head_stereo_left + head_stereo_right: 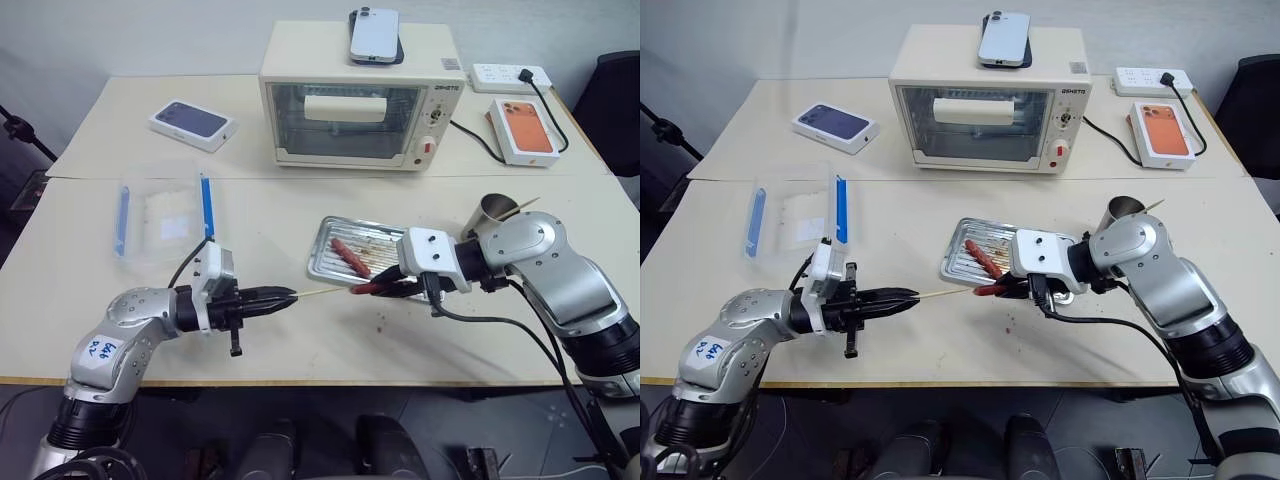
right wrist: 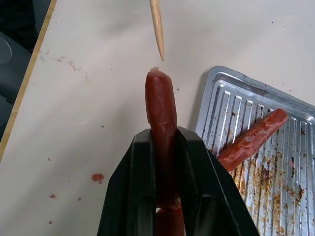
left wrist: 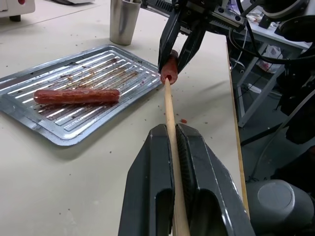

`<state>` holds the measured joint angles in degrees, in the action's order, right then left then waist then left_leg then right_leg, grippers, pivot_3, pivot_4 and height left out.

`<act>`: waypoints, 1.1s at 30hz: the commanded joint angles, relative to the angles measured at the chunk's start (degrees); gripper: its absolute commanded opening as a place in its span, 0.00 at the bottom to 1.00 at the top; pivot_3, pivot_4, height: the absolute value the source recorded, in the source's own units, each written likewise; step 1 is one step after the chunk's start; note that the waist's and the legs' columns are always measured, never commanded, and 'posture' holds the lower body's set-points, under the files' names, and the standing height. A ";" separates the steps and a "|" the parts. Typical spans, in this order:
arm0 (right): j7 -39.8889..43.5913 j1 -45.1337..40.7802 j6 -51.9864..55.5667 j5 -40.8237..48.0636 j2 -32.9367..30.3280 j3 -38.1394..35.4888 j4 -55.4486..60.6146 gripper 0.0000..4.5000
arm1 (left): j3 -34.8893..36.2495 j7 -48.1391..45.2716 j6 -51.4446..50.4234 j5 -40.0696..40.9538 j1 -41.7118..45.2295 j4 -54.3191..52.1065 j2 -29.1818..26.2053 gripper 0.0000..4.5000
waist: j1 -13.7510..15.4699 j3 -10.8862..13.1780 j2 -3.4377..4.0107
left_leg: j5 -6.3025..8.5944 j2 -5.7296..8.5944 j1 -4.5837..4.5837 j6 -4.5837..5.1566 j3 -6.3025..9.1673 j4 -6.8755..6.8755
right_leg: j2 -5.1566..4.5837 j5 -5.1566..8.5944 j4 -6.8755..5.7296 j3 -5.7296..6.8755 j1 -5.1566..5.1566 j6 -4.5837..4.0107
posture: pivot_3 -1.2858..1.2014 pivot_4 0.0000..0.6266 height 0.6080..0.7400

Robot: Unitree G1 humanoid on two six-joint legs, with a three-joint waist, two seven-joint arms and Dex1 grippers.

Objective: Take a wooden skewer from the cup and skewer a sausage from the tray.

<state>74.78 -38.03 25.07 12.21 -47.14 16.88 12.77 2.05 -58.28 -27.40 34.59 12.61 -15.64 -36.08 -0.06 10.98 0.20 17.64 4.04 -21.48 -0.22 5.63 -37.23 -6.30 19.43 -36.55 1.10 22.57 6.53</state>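
Left gripper (image 1: 290, 296) clamped the wooden skewer (image 1: 318, 293), tip just short of the sausage (image 2: 160, 105) pinched in the right gripper (image 1: 358, 290). Both hung over bare table (image 1: 330, 345) beside the tray (image 1: 322, 257) edge. Cup (image 1: 491, 213) stood behind the right arm.

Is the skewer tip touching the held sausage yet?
Apart. The right wrist view shows bare table between the wooden skewer tip and the end of the sausage held in the right gripper.

No legible text: toaster oven (image 1: 360, 100) brand mark, left-arm sticker (image 1: 100, 350) handwriting both unreadable.
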 commanded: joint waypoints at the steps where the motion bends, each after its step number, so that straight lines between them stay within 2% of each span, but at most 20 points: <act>1: 0.31 -0.77 -0.41 0.60 -0.46 -1.54 1.64 0.12 | 0.27 0.16 0.49 0.47 0.27 -1.80 0.24 0.00 | 0.00 0.00 0.00 | 0.00 0.00 0.00 0.00 0.00 0.00 | 0.00 0.00 0.00 0.00 0.00 0.00 | 0.52 0.24 1.00; 33: 0.29 -2.43 -0.94 -0.24 1.92 -0.05 1.96 0.12 | -2.02 -0.06 1.48 -1.36 1.85 -0.13 1.18 0.00 | 0.01 0.00 0.00 | 0.00 0.00 0.00 0.00 0.00 0.00 | 0.00 0.00 -0.01 0.00 0.00 0.00 | 0.52 0.24 1.00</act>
<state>74.82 -39.14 24.97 11.61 -45.59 17.29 12.80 0.38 -58.30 -26.71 33.46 13.99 -15.12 -34.97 -0.04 10.98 0.19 17.64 4.04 -21.48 -0.22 5.63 -37.24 -6.29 19.43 -36.56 1.11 22.57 6.53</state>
